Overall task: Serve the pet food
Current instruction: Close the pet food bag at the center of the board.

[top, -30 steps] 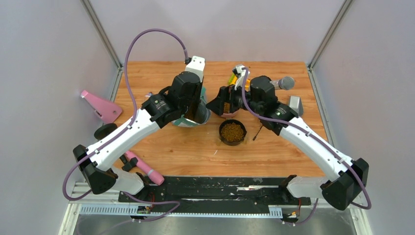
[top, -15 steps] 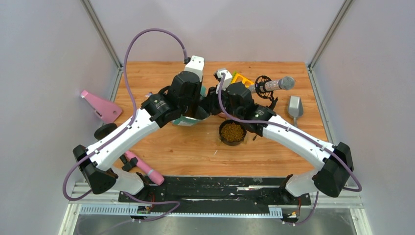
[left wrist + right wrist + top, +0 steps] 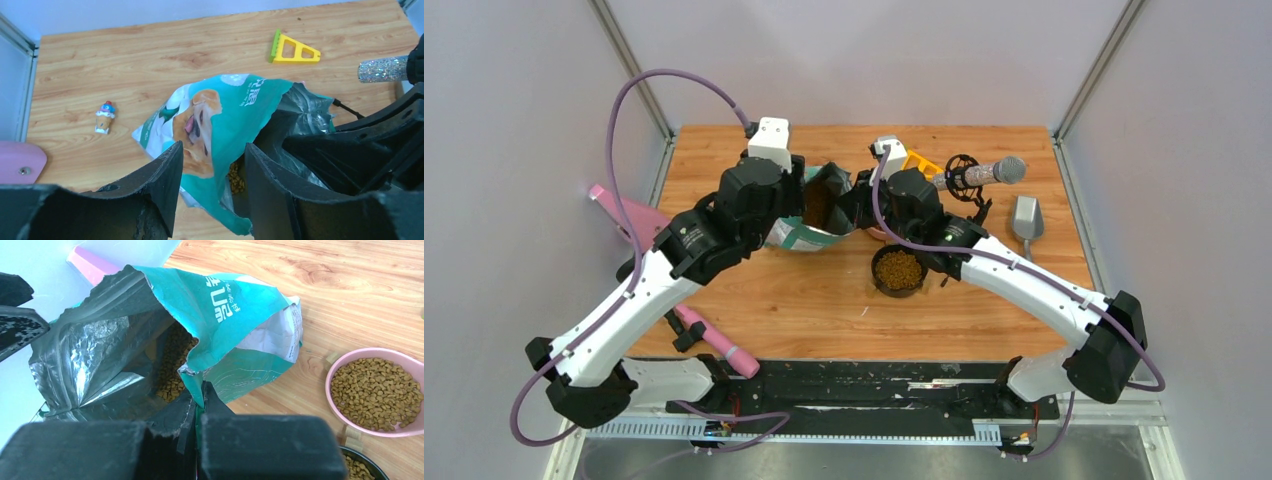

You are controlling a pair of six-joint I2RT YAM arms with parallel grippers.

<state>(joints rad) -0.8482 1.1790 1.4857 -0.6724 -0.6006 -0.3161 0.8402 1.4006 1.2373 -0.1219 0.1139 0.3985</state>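
Where the right gripper (image 3: 200, 395) presses its fingers together, they pinch the torn lip of the teal bag (image 3: 235, 315). Just past those fingertips, pet food (image 3: 172, 360) lies inside the bag's silver-lined mouth. Close on the gripper's right is a black bowl (image 3: 374, 469), and beyond it kibble fills a pink bowl (image 3: 331, 377). Opposite, the left gripper (image 3: 214, 149) stands spread, the bag's dog-printed face showing between its fingers. Farther ahead of it lie an ice-cream toy (image 3: 104, 117) and a yellow triangle (image 3: 276, 45).
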